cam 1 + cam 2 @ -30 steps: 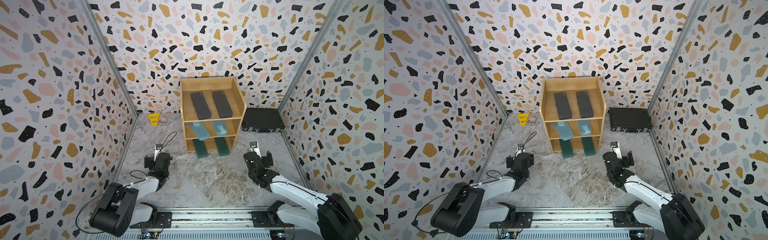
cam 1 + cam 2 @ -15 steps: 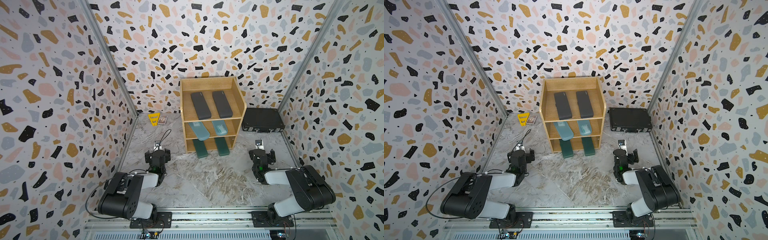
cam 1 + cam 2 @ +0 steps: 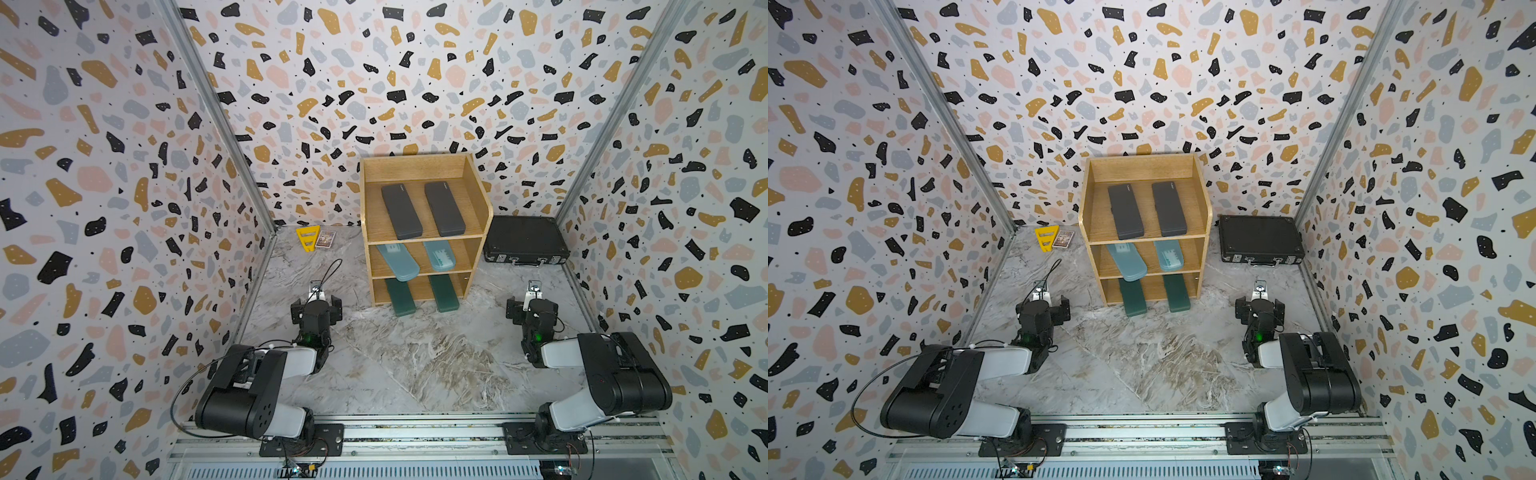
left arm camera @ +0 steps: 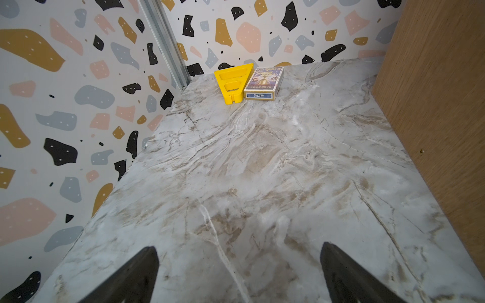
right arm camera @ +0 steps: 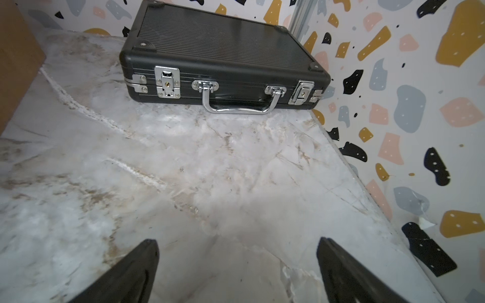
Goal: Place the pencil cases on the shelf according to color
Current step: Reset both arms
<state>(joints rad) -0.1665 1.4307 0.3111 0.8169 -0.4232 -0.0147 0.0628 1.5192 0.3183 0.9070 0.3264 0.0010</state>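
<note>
Pencil cases (image 3: 401, 212) unmoved on shelf (image 3: 415, 168) | left arm (image 3: 249, 386), right arm (image 3: 615, 374) folded back | left hand (image 4: 238, 246), right hand (image 5: 236, 240) spread wide, empty

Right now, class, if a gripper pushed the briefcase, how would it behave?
The briefcase lies flat and broad, so it would probably slide, not tip. Its ribbed shell and metal latches suggest it is rigid and fairly heavy.

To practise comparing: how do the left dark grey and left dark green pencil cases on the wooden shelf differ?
The left dark grey pencil case lies on the top tier of the light-brown wooden shelf; the left dark green pencil case on the bottom tier. The grey one sits within its tier; the green one juts past the front edge. Both are long, flat, round-cornered.
</note>
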